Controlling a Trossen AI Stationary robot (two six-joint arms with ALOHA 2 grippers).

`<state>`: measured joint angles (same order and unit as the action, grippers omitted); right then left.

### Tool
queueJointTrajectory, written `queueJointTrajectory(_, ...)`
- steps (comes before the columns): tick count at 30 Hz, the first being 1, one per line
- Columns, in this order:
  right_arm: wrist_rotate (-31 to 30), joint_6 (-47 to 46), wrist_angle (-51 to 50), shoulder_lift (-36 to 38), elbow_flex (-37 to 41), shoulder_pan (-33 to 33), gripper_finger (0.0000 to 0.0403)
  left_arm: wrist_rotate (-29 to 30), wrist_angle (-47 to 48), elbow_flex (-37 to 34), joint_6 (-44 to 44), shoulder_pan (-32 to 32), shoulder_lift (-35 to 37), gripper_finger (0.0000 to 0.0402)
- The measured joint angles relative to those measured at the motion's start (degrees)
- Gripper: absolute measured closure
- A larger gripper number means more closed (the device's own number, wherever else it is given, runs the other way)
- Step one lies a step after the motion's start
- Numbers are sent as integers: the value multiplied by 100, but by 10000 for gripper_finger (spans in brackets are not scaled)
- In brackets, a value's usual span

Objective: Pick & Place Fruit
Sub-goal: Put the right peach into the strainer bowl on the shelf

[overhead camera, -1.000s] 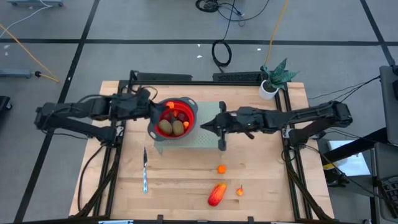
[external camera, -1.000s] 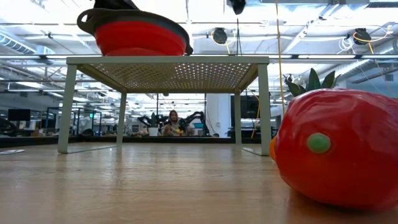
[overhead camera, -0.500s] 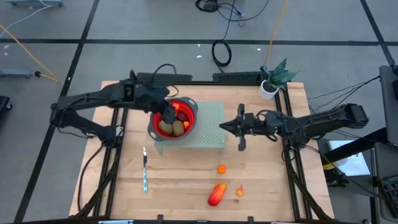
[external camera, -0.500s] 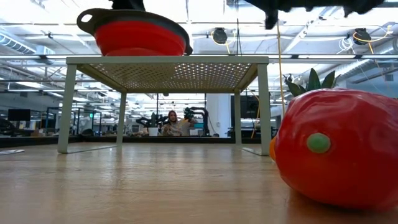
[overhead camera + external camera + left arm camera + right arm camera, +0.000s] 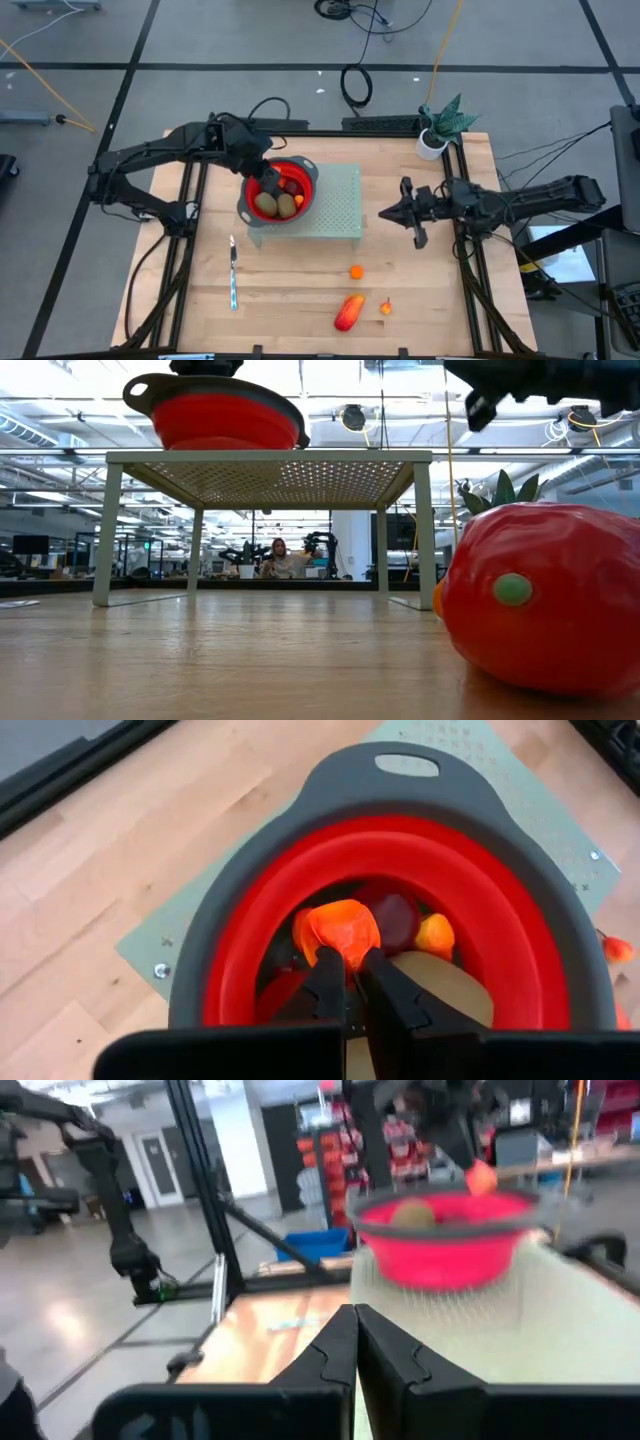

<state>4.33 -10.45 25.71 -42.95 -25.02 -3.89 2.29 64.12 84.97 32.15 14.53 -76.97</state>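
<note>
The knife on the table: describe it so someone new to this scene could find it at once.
Start at the perforated metal rack mid-table, which carries the red bowl. On the bare wood in front of the rack's left corner lies the knife. It is slim and silvery, unlike the orange and red fruit pieces farther right.

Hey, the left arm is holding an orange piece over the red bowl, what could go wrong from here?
The left gripper pinches only the orange piece's lower edge, so it might slip early. The red bowl is already crowded with fruit, so the piece could bounce off. The bowl overhangs the perforated stand's corner; a bump might tip it.
</note>
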Motion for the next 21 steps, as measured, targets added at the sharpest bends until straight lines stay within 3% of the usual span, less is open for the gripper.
queueJointTrajectory(8, 45, -91, -1473, 1081, 11, 315, 403, -75, 45, 0, 55, 8, 2, 396)
queueJointTrajectory(21, 33, 106, -2384, 1976, 11, 464, 403, -75, 193, -3, 143, 8, -169, 393)
